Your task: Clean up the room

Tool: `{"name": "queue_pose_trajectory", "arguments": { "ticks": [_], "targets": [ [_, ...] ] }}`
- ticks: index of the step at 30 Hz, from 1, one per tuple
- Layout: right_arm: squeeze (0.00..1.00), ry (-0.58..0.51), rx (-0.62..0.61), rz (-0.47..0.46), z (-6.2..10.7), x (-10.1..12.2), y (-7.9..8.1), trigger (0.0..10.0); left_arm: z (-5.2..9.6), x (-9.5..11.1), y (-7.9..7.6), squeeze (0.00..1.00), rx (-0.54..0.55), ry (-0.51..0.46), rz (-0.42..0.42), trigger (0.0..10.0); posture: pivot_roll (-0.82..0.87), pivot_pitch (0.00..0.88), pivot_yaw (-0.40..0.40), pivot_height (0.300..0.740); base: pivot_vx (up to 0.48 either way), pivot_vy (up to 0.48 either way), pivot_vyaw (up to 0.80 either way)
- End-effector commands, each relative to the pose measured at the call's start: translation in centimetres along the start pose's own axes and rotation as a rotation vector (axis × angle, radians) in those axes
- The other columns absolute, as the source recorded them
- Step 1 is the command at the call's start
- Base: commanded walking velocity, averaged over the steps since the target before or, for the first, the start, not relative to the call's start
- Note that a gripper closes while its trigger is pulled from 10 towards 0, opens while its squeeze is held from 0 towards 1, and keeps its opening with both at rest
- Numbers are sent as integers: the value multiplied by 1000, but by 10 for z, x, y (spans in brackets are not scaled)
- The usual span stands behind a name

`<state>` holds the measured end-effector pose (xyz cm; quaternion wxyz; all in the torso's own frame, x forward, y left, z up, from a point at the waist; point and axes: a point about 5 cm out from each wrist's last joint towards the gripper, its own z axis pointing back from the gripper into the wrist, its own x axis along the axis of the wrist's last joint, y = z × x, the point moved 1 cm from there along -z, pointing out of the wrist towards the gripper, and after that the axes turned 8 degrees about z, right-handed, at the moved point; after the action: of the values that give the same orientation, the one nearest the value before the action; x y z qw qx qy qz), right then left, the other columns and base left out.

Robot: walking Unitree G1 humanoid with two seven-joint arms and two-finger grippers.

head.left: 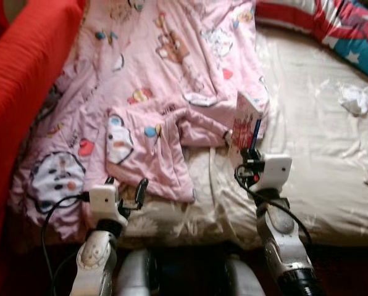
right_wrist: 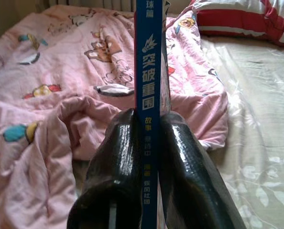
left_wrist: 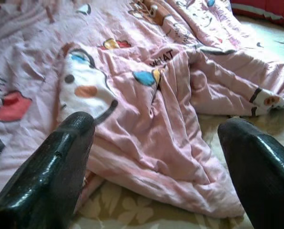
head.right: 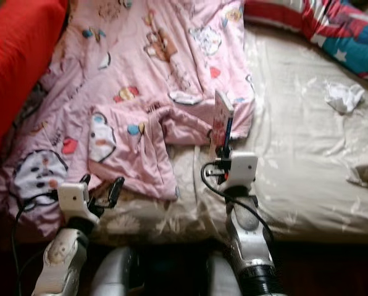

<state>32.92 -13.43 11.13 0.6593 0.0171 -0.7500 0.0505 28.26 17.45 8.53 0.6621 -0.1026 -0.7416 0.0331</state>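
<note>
Right gripper [head.left: 253,150] pinched shut on a thin book [head.left: 246,126], held upright above the front part of the bed [head.left: 320,142], just beside the pink quilt's [head.left: 153,92] right edge. The grip sits on the lower end of the blue spine, most of the book standing free above the fingers [right_wrist: 118,157]. Likely risk: the tall unsupported part levers in the narrow pinch and the book tilts or slides out if the arm swings quickly; a drop would land it on the sheet or the quilt fold (soft landing, but another pick). Left gripper [head.left: 127,192] is spread wide, holding nothing, low at the bed's near edge over the quilt's folded corner; its fingers could snag that loose fabric and drag it if the robot steps or turns. Crumpled white item [head.left: 357,97] lies well apart on the sheet, not yet tidied. Writing: spine carries white Chinese characters, 突破重围 legible, smaller ones below unclear. Quilt print reads "WHAT" among cartoon figures.
</note>
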Motion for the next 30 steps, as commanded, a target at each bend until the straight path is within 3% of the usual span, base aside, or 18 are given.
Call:
{"name": "queue_pose_trajectory", "arguments": {
  "ticks": [1, 9, 13, 25, 30],
  "targets": [
    [0, -36, -23, -11, 0, 7, -5, 10000, 5, -7, -1, 0, -5, 29, -15, 10000, 84, 231, -87, 706, 0, 0, 0],
    [0, -17, -36, -47, 0, 4, -4, 10000, 5, -7, -2, 0, -9, 25, -11, 10000, 84, 231, -87, 706, 0, -383, 0],
    [0, -7, -45, -72, 1, 3, -4, 10000, 4, -7, -2, 0, -11, 23, -10, 10000, 84, 231, -87, 706, 0, -403, -639],
    [0, -3, -31, -62, 2, 1, 0, 10000, 4, -7, -3, 0, -11, 23, -11, 10000, 85, 231, -87, 706, 0, -360, -106],
    [0, -6, -13, -46, 1, 2, 1, 10000, 3, -7, -4, 0, -12, 27, -12, 10000, 85, 222, -87, 706, 0, -103, 0]
  ]
}}
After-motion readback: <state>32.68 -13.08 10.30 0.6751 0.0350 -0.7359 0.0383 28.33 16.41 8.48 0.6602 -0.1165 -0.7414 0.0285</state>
